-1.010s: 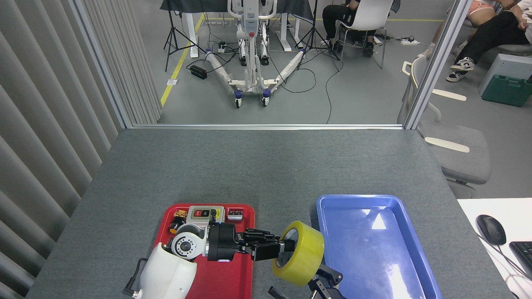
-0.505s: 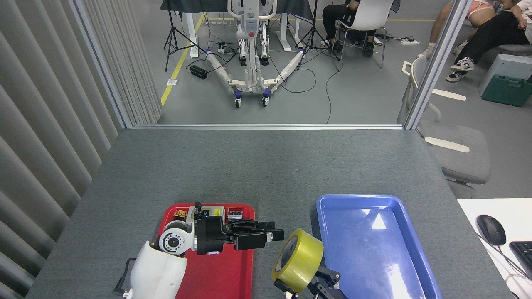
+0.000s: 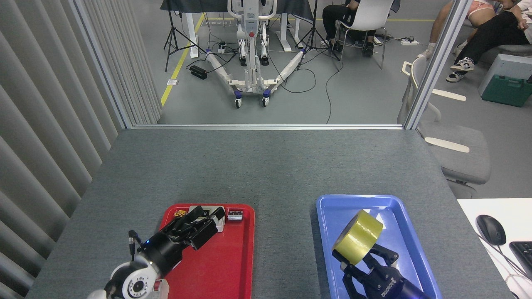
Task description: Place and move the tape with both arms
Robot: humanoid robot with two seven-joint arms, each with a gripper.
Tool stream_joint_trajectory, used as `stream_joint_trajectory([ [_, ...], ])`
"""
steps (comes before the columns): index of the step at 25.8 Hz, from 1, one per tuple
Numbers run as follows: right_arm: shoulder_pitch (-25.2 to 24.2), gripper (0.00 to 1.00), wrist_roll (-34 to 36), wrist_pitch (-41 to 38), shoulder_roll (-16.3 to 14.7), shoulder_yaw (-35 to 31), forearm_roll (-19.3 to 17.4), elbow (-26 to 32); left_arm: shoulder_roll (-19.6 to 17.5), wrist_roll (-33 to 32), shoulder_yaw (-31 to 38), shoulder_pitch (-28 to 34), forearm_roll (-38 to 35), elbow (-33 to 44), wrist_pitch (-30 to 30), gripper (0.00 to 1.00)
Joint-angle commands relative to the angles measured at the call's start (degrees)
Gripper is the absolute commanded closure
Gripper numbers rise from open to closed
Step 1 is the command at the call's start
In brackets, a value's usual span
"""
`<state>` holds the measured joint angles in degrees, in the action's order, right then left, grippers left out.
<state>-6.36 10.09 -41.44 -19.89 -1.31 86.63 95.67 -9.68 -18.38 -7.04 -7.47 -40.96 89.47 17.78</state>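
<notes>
Since 0.5 s ago the tape [image 3: 358,235] has moved from the gap between the 2 trays to over the blue tray [image 3: 409,249], lower right of frame, carried by the right gripper [image 3: 362,256]. The left gripper [image 3: 198,226] has pulled back to lower left and now sits over the red tray [image 3: 232,265], no longer pointing at the roll.

Around: grey felt surface [image 3: 266,166] carries both trays, well apart. At the red tray's top edge sit a grey box with red and black buttons [image 3: 210,214], partly hidden by the left fingers, a small dark block [image 3: 235,215] and a small orange-black item [image 3: 179,213]. Mouse [image 3: 490,229] and keyboard edge [image 3: 524,253] on a white desk at far right. Past the glass: a wheeled lift frame [image 3: 249,62], chairs, seated people's legs.

Right jaws: black fingers clenched around the roll's lower half, roll tilted, its yellow outer band facing up; I cannot tell whether it touches the tray floor. Left jaws: fingers spread wide open, grasping nothing.
</notes>
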Motion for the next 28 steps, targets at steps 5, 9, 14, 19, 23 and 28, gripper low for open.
stream_joint_trajectory([
  [5, 7.33, 1.0, -39.44, 16.74, -1.02, -0.71, -0.58, -1.28, -2.44, 29.36, -7.73, 6.06, -26.46, 6.24, -17.95, 0.02],
  [9, 10.05, 1.0, -53.94, 19.64, -1.02, 1.48, -0.85, -3.3, -2.88, 19.17, -7.03, 4.22, -26.81, 3.96, -18.65, 0.02],
  [14, 12.51, 1.0, -67.13, 20.34, -0.94, 3.86, -3.66, -4.97, -5.08, 11.61, -4.21, 3.95, -21.45, 2.82, -17.95, 0.01],
  [19, 12.78, 0.39, -68.27, 23.6, -0.76, 4.12, -3.84, -5.15, -4.99, 19.87, -4.21, 4.48, -23.29, 2.9, -17.78, 0.01],
  [23, 12.95, 0.05, -67.57, 29.05, -0.06, 4.12, -3.66, -5.23, -4.38, 28.84, -4.13, 4.48, -30.06, 2.73, -18.04, 0.01],
  [28, 13.22, 0.01, -64.49, 29.84, 0.12, 3.95, -3.75, -5.32, -4.2, 29.72, -3.95, 4.57, -31.2, 2.38, -18.48, 0.01],
])
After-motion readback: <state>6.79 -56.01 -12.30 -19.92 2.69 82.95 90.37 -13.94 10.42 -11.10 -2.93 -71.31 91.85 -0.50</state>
